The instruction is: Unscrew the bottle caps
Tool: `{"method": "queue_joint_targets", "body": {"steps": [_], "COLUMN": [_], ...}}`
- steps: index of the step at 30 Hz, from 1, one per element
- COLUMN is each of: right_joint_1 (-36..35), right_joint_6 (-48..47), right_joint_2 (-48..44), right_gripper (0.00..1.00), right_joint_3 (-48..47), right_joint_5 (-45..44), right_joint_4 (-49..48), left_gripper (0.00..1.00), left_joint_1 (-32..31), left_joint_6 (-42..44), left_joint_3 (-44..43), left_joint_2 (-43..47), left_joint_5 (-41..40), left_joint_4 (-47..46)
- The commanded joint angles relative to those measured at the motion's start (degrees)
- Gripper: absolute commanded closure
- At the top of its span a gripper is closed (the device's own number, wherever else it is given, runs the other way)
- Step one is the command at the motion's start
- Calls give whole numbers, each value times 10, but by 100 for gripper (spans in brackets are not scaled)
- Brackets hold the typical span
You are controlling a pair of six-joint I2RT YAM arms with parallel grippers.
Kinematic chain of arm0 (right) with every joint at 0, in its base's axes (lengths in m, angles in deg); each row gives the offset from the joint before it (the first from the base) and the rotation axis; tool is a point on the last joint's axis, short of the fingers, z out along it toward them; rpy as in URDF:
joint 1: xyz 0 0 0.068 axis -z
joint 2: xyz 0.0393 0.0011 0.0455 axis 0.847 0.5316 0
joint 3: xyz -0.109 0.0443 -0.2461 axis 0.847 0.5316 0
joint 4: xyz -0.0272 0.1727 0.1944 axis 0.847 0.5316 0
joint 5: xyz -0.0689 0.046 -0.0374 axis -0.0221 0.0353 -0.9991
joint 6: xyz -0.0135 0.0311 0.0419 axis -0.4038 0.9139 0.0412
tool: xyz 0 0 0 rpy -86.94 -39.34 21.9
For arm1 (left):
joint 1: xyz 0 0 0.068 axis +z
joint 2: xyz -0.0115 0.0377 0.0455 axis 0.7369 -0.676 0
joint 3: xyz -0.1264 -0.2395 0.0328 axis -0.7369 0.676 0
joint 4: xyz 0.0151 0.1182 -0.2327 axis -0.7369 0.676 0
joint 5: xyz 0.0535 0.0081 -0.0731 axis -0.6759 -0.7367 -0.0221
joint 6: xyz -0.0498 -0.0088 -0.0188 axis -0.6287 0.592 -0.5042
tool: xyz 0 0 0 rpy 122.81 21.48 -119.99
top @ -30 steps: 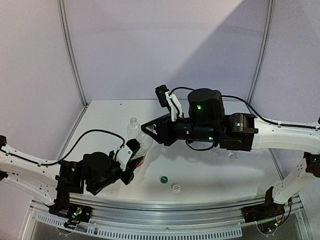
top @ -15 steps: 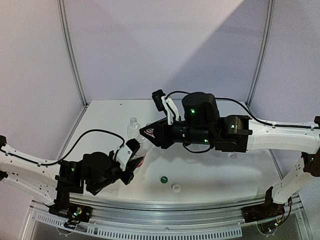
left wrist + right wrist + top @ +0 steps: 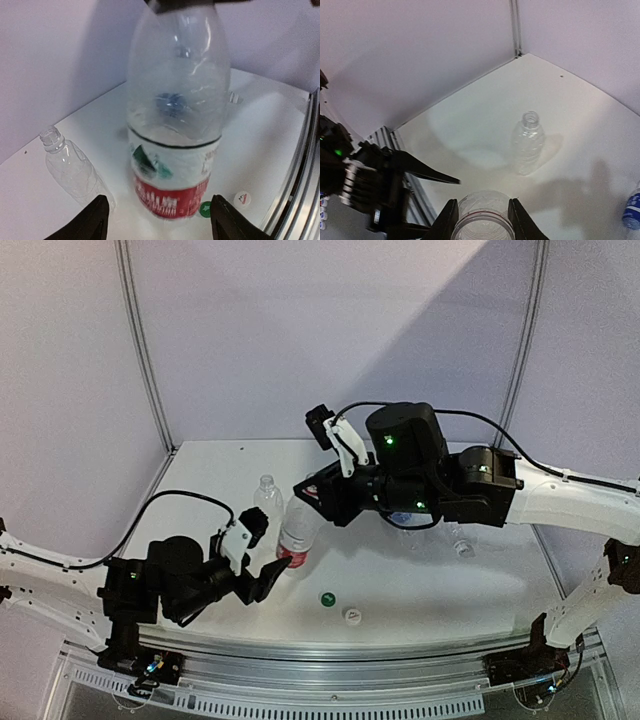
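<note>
Bottle caps first. From the top camera, a green cap (image 3: 327, 597) and a white cap (image 3: 351, 615) lie loose on the table (image 3: 420, 590) near its front edge. My concern is therefore the red-label bottle (image 3: 297, 537), which is held tilted in the air just beyond them. My right gripper (image 3: 301, 497) sits on its top. The left gripper (image 3: 262, 552) is beside the label with its jaws spread. An unlabelled bottle (image 3: 266, 492) stands just behind, neck bare.

In the left wrist view, both fingers (image 3: 95, 217) flank the red label with a gap on each side, touching nothing. The bottle fills the view, and its top is lost under the dark right gripper at the upper edge.

The right wrist view looks out across the table, with my fingers (image 3: 448, 220) drawn in tight at the bottle's top. The tips show on either side of the bottle, but I cannot tell whether they pinch the cap or the neck below it. A blue-label bottle (image 3: 632, 210) shows at the right edge.

My judgement is that I should next set the bottle down on the table with the right gripper. The hold should be firm enough to stop the body turning without crushing the thin plastic. Then I would lower the bottle, bring it vertical, and let go only once its base rests on the table.
</note>
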Motion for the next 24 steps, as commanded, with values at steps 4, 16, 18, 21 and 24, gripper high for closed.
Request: {"method": "queue_joint_targets", "body": {"steps": [4, 16, 18, 21, 24], "right_joint_1": [49, 158, 168, 174, 183], "right_joint_6": [-75, -88, -88, -90, -83], "right_joint_2": [0, 165, 209, 263, 313], "right_gripper": [98, 98, 98, 98, 98], "right_joint_3": [-21, -185, -225, -274, -321], "right_joint_5": [-95, -2, 7, 19, 38], "right_joint_4": [106, 121, 131, 131, 132], "left_gripper": [19, 18, 18, 18, 18], "left_joint_1": [5, 5, 5, 4, 4], "left_joint_6": [11, 16, 15, 15, 15], "left_joint_3": [22, 40, 41, 40, 41], "left_joint_2": [90, 131, 130, 130, 131], "left_joint_5": [28, -14, -11, -5, 1], "left_joint_4": [-20, -32, -35, -34, -35]}}
